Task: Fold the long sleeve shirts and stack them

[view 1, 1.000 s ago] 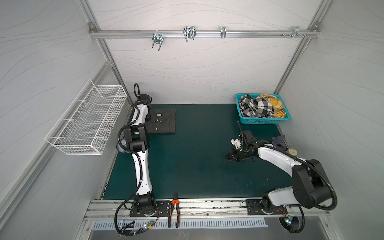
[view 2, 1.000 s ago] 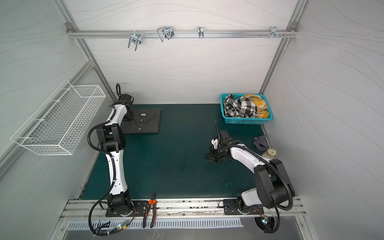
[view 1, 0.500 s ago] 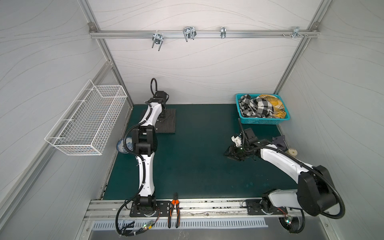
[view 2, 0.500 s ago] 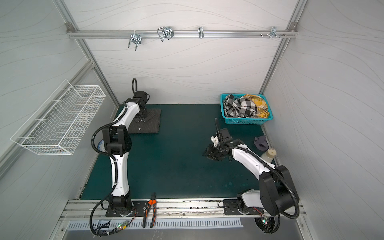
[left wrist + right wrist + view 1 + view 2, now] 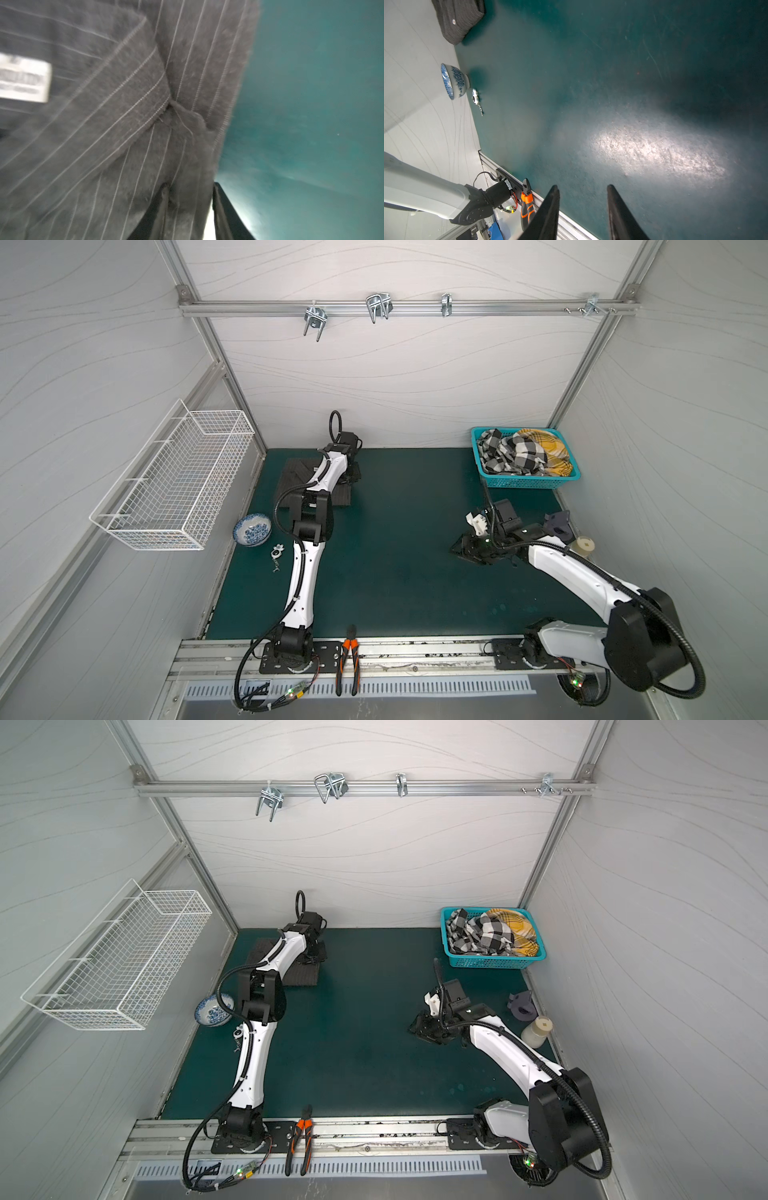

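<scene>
One long sleeve shirt point(image 5: 291, 485) point(image 5: 303, 977) lies folded at the back left of the green mat: dark charcoal with pale pinstripes. My left gripper point(image 5: 353, 477) point(image 5: 316, 957) hangs low over its right edge. In the left wrist view the striped cloth point(image 5: 124, 145) with a white label fills the left and middle of the picture, and the left gripper point(image 5: 190, 187) straddles the cloth's edge, with a bright gap beside one finger. My right gripper point(image 5: 465, 549) point(image 5: 419, 1029) point(image 5: 581, 187) stands open over bare mat at mid right, holding nothing. The right wrist view shows the folded shirt point(image 5: 458, 18) far off.
A teal basket point(image 5: 528, 482) of checked cloths stands at the back right. A blue-and-white bowl point(image 5: 252, 529) and a keychain point(image 5: 276, 553) lie by the left wall under a white wire basket point(image 5: 174, 489). Pliers point(image 5: 349, 659) rest on the front rail. A dark part point(image 5: 559, 524) and a white roll point(image 5: 584, 545) sit at the right edge.
My left arm has swung rightward from the shirt's left back corner to its right edge, and its jaws have narrowed. The right gripper opened from nearly shut and shifted slightly.
</scene>
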`<state>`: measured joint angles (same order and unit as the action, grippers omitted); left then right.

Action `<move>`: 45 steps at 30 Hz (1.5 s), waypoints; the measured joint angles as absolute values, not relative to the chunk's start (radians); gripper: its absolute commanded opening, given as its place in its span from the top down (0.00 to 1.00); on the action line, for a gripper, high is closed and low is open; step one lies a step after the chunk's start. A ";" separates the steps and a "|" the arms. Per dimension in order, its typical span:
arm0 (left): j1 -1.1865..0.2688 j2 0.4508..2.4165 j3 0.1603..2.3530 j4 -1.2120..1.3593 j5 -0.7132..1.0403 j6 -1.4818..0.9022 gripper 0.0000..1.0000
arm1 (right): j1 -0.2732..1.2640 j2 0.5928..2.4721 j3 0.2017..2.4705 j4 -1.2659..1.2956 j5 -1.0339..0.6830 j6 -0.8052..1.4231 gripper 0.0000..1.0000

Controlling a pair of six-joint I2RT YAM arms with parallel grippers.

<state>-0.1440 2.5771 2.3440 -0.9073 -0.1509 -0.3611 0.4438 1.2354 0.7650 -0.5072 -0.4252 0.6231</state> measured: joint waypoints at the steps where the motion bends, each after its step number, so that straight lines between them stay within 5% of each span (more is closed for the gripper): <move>1: -0.142 2.577 2.344 -0.907 -0.145 -0.368 0.73 | 0.444 1.235 0.765 -0.508 -0.425 0.622 0.63; 23: -0.001 2.545 2.288 -0.878 -0.149 -0.385 0.86 | 0.444 1.227 0.764 -0.517 -0.422 0.624 0.67; 29: -0.002 2.536 2.270 -0.876 -0.140 -0.361 0.52 | 0.444 1.227 0.759 -0.517 -0.422 0.628 0.65; 38: -0.036 2.407 2.066 -0.875 -0.121 -0.402 0.59 | 0.444 1.228 0.758 -0.512 -0.423 0.632 0.64; 45: -0.049 2.342 1.955 -0.877 -0.093 -0.454 0.55 | 0.444 1.227 0.741 -0.498 -0.426 0.637 0.63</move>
